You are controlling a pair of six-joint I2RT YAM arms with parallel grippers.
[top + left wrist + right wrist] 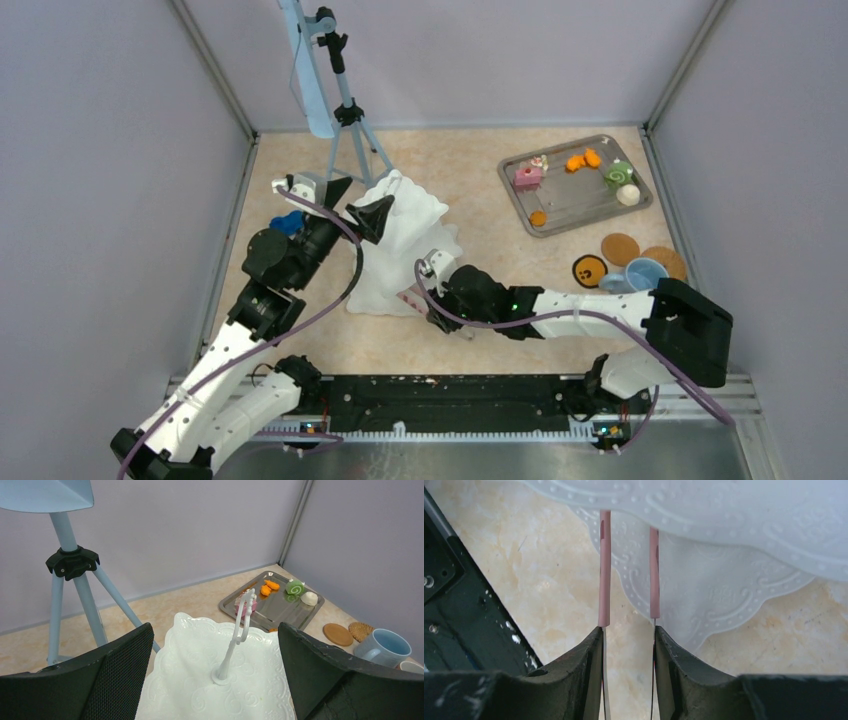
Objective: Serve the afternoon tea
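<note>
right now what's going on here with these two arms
The right gripper is shut on pink tongs, whose tips pass under the upper plate of the white stand. The left gripper is open, its fingers in the air above the stand's top plate. The pastries lie on the metal tray at the far right; none shows on the stand.

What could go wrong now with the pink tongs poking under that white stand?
1. The tongs in the right gripper reach under the top plate of the stand. Lifting them straight up might knock that plate and tip the stand.
2. The left gripper hangs open above the top plate, so a downward move might shove the stand.
</note>
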